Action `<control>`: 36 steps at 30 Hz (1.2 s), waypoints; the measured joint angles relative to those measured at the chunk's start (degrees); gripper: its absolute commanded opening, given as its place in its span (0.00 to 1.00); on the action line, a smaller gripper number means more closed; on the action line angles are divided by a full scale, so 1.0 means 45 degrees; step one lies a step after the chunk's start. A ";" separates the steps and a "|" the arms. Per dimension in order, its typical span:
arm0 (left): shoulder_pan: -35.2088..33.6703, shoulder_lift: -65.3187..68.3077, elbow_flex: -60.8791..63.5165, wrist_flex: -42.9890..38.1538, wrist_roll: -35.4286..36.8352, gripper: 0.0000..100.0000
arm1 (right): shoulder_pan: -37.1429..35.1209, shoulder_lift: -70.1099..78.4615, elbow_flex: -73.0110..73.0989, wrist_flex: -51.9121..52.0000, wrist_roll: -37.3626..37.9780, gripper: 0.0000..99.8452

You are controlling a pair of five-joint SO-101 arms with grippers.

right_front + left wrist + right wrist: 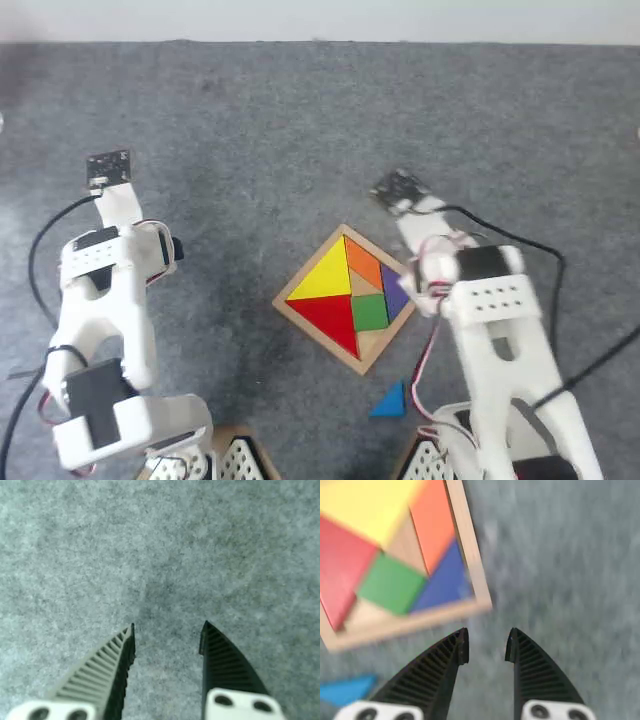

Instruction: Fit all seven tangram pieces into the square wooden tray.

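Observation:
The square wooden tray (300,310) lies cornerwise at the table's middle. In it sit a yellow triangle (325,278), an orange piece (365,265), a red triangle (330,315), a green square (370,310) and a dark blue piece (393,290), with bare wood between them. A light blue triangle (388,400) lies on the carpet in front of the tray. My right gripper (486,647) is open and empty, just outside the tray's rim (470,550) by the dark blue piece (445,582). My left gripper (167,635) is open over bare carpet, far left of the tray.
Grey carpet covers the table. The left arm (105,290) stands well apart from the tray; the right arm (490,300) rises beside the tray's right corner. Cables trail from both arms. The arm bases (240,455) sit at the front edge.

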 measured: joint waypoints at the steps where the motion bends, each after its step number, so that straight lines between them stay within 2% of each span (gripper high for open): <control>1: 0.0000 0.0000 0.0000 0.0000 0.0000 0.21 | 0.0586 0.0000 0.0000 0.0254 0.0137 0.14; 4: 0.0000 0.0000 0.0020 0.0000 0.0000 0.21 | 0.2051 -0.0195 0.0020 0.0684 0.0899 0.14; 7: 0.0000 0.0000 0.0020 0.0000 0.0000 0.21 | 0.2071 -0.0664 0.0762 0.1621 0.2637 0.14; 10: 0.0000 0.0000 0.0020 0.0000 0.0000 0.21 | 0.0860 -0.1543 0.2247 0.2208 0.4396 0.14; 13: 0.0000 0.0000 0.0020 0.0000 0.0000 0.21 | -0.0821 -0.2833 0.3634 0.2774 0.5294 0.15; 15: 0.0000 0.0000 0.0020 0.0000 0.0000 0.21 | -0.2344 -0.3849 0.4200 0.3145 0.5763 0.16; 19: 0.0000 0.0000 0.0020 0.0000 0.0000 0.21 | -0.4552 -0.5607 0.4278 0.3556 0.6466 0.26; 23: 0.0000 0.0000 0.0020 0.0000 0.0000 0.21 | -0.6095 -0.6232 0.4396 0.3634 0.6564 0.29; 31: 0.0000 0.0000 0.0020 0.0000 0.0000 0.21 | -0.7717 -0.6310 0.4415 0.3634 0.6642 0.29; 36: 0.0000 0.0000 0.0078 -0.0156 0.0000 0.21 | -0.7736 -0.4864 0.4259 0.3634 0.6662 0.29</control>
